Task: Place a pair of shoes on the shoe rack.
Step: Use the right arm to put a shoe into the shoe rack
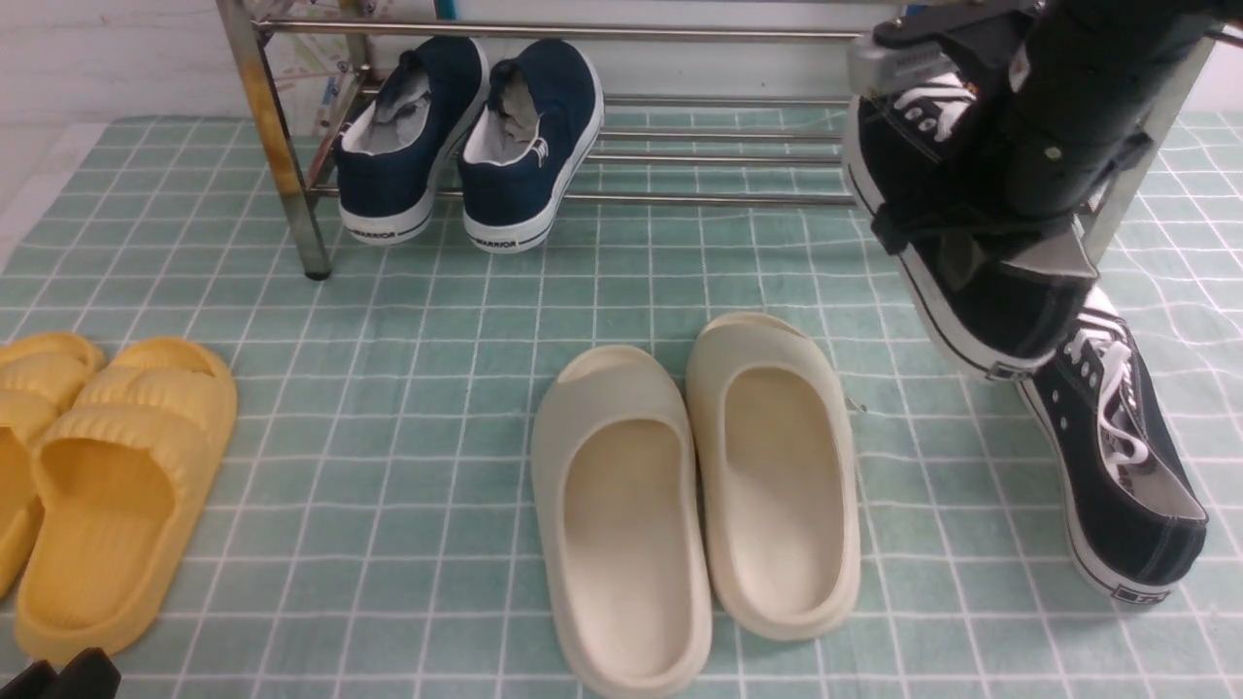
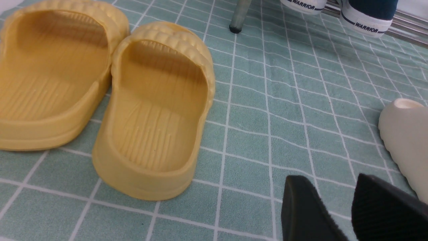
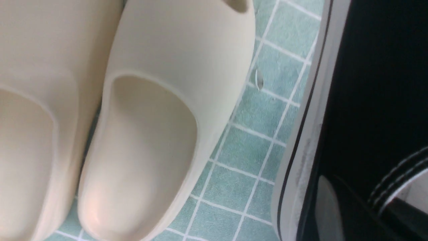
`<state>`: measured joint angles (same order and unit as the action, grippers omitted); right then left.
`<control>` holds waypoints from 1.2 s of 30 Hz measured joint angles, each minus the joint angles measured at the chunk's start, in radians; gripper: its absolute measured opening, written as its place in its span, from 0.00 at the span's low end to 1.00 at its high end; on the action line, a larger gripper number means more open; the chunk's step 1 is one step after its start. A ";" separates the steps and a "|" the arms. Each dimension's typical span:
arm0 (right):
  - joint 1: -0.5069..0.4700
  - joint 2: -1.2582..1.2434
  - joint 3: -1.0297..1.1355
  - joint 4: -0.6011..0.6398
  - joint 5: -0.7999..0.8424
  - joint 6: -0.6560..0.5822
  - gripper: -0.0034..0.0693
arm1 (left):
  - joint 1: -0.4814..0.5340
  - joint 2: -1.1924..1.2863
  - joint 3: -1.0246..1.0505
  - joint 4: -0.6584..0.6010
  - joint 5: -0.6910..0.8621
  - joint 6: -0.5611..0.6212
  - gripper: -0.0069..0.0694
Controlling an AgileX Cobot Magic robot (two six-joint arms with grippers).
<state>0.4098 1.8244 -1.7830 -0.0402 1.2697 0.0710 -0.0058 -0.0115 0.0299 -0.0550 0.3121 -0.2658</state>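
The right pincer (image 1: 976, 238) is clamped on one black canvas sneaker (image 1: 1005, 316) at the side of its opening and holds it clear of the surface (image 1: 437, 388), a green checked cloth. This sneaker is steeply tilted, with its white-laced front up and far and its heel down and near. It hangs at the right end of the chrome shoe rack (image 1: 277, 146), on its near side, and the front view does not show whether its toe touches the bars. In the right wrist view, its white sole with a black stripe runs beside the cloth, apart from the cream slides (image 1: 621, 505). The second black sneaker (image 1: 1117, 466) lies on the surface at the near right, heel towards the camera. Its toe is hidden behind the lifted heel, so contact between the two cannot be judged. A pair of navy slip-on sneakers (image 1: 529, 136) sits on the left part of the rack's lower bars, heels facing near. The cream slides lie side by side in the middle of the cloth, and yellow slides (image 1: 117, 466) lie at the near left. The left pincer (image 2: 329, 187) hangs low near the yellow slides, its two dark fingers (image 2: 301, 207) parted with nothing between them.
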 joint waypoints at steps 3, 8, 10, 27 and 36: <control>-0.018 0.091 -0.099 -0.006 -0.001 -0.014 0.06 | 0.000 0.000 0.000 -0.015 0.000 0.000 0.40; -0.068 0.232 -0.250 -0.018 -0.002 -0.028 0.06 | 0.000 0.000 0.000 -0.018 0.000 0.000 0.40; -0.080 0.262 -0.284 -0.019 -0.002 -0.027 0.06 | 0.000 0.000 0.000 -0.018 0.000 0.000 0.40; -0.092 0.375 -0.391 -0.048 -0.124 -0.031 0.06 | 0.000 0.000 0.000 -0.020 0.000 0.000 0.40; -0.092 0.401 -0.392 -0.060 -0.254 -0.031 0.07 | 0.000 0.000 0.000 -0.020 0.000 0.000 0.40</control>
<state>0.3176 2.2252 -2.1755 -0.1005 1.0156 0.0404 -0.0058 -0.0115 0.0299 -0.0750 0.3121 -0.2658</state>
